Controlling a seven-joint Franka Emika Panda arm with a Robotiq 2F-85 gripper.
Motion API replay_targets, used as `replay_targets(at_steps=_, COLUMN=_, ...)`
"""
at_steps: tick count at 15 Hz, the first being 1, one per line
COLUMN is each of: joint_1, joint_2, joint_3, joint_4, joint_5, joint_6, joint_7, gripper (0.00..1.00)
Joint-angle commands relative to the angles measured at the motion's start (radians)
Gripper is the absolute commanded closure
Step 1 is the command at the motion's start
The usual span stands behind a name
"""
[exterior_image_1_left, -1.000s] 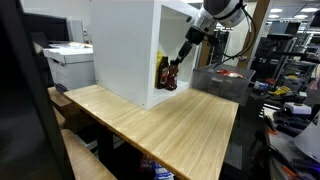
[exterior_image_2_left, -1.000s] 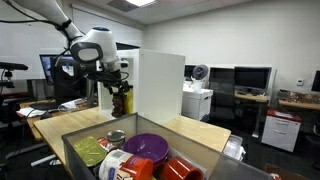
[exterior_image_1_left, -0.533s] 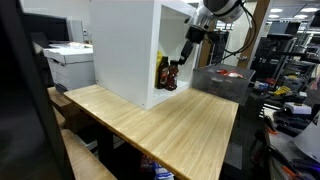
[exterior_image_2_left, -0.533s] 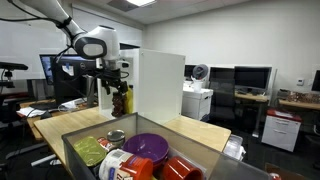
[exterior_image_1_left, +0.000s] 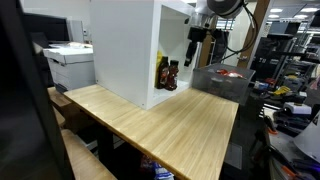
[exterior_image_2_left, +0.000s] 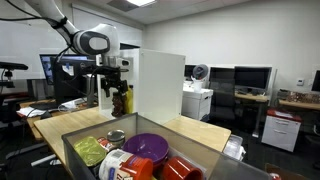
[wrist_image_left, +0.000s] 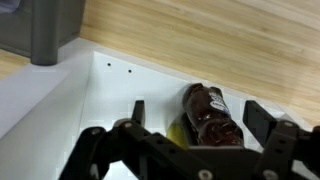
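Sitting at the far left in an exterior view, a white printer (exterior_image_1_left: 70, 62) is showing at about nine o'clock from the white cabinet (exterior_image_1_left: 125, 45). The cabinet is standing on a pale wooden table (exterior_image_1_left: 150, 125), whose bare planks are stretching away toward five o'clock. Inside the cabinet's open side, low down, a dark brown bottle (exterior_image_1_left: 171, 76) is standing upright, with a yellow bottle (exterior_image_1_left: 162, 70) just beside it at nine o'clock. The gripper (exterior_image_1_left: 193, 60) is hanging at about one o'clock from the brown bottle, near it but apart, with its jaws spread wide and pinching nothing. In the wrist view its fingers (wrist_image_left: 138, 112) are framing the brown bottle on the white shelf floor (wrist_image_left: 120, 90), and the table's wood grain is showing past the cabinet's edge at twelve o'clock. Further right, cluttered workbenches (exterior_image_1_left: 285, 95) are filling the room. In an exterior view, a clear bin (exterior_image_2_left: 72, 158) is holding a purple bowl (exterior_image_2_left: 148, 146) at six o'clock from the cabinet, and dark monitors (exterior_image_2_left: 250, 77) are lining the wall at three o'clock.
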Motion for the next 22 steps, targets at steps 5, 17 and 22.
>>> replay_targets(at_steps=5, joint_1=-0.11, joint_2=-0.26, joint_3=0.134, joint_4=-0.012, joint_5=-0.399, joint_6=-0.2, joint_7=0.284, gripper=0.0)
replay_targets(at_steps=17, joint_1=-0.894, joint_2=-0.532, joint_3=0.937, joint_4=-0.194, joint_5=-0.193, joint_6=-0.494, joint_7=0.21, gripper=0.0)
replay_targets(at_steps=22, joint_1=-1.036, joint_2=-0.598, joint_3=1.045, joint_4=-0.238, joint_5=-0.077, joint_6=-0.543, joint_7=0.165, gripper=0.0)
